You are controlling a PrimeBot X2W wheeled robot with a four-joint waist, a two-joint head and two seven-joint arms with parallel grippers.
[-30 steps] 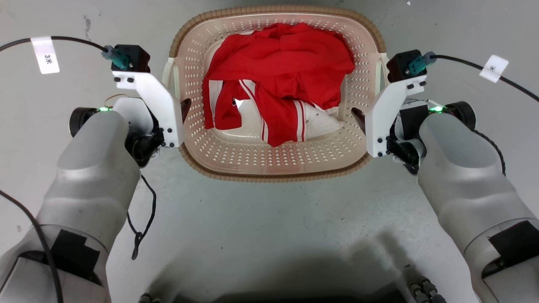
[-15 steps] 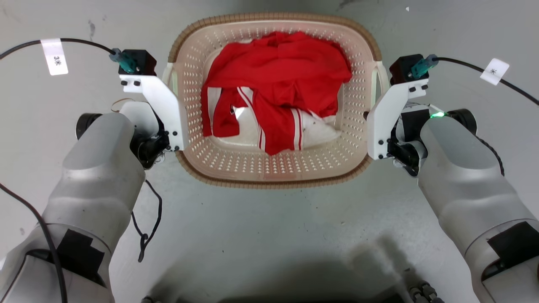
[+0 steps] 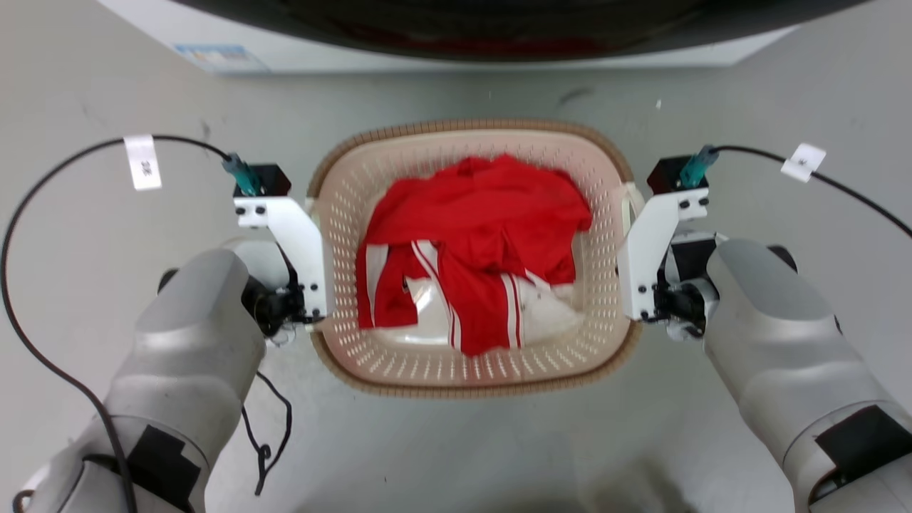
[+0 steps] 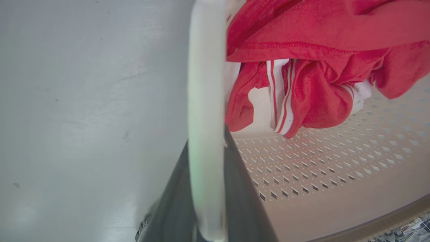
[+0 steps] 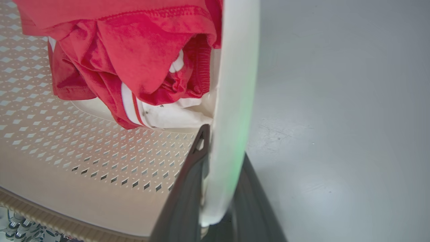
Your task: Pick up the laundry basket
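The cream laundry basket (image 3: 340, 214), with perforated walls and a brown woven-look rim, hangs between my two arms over the grey floor. Red and white clothes (image 3: 476, 242) lie heaped inside it. My left gripper (image 3: 317, 283) is shut on the basket's left white handle (image 4: 205, 101), with a dark finger (image 4: 245, 195) on each side of the bar. On the opposite side, my right gripper (image 3: 627, 276) is shut on the right white handle (image 5: 235, 84), its fingers (image 5: 184, 198) clamped around it. White wrist brackets hide the fingertips in the head view.
A white washing machine (image 3: 235, 43) with a dark round door stands beyond the basket at the top edge. Black cables (image 3: 43, 214) with white tags loop out from both wrists. Grey floor surrounds the basket.
The head camera has swung up, bringing the washing machine into view. Both grippers have closed inward from beside the basket's walls onto its side handles.
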